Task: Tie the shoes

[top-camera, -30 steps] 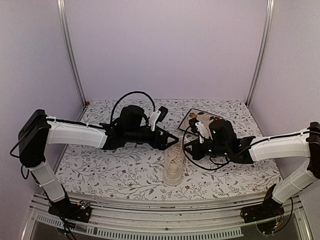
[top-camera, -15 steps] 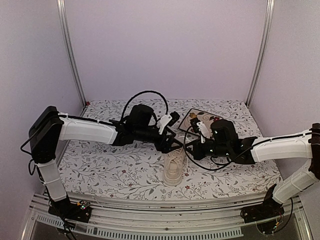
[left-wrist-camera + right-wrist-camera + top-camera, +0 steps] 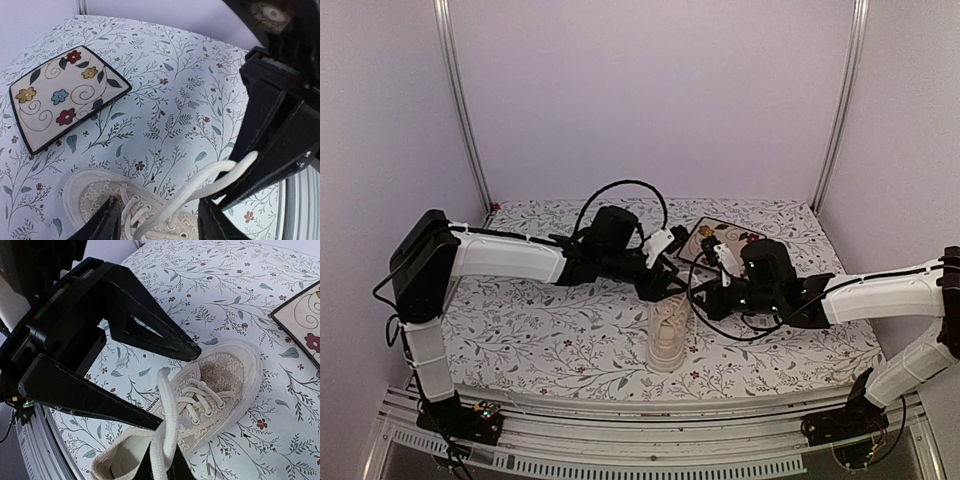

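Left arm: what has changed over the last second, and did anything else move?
The left arm reached further right, bringing the left gripper over the sneaker, and its jaws narrowed. They now straddle the raised lace, not yet closed on it. The right gripper stayed shut on that lace. The sneaker and floral tile did not move.

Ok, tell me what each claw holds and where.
Right claw pinches the white lace on its loose length. Left claw holds nothing, open astride that lace.
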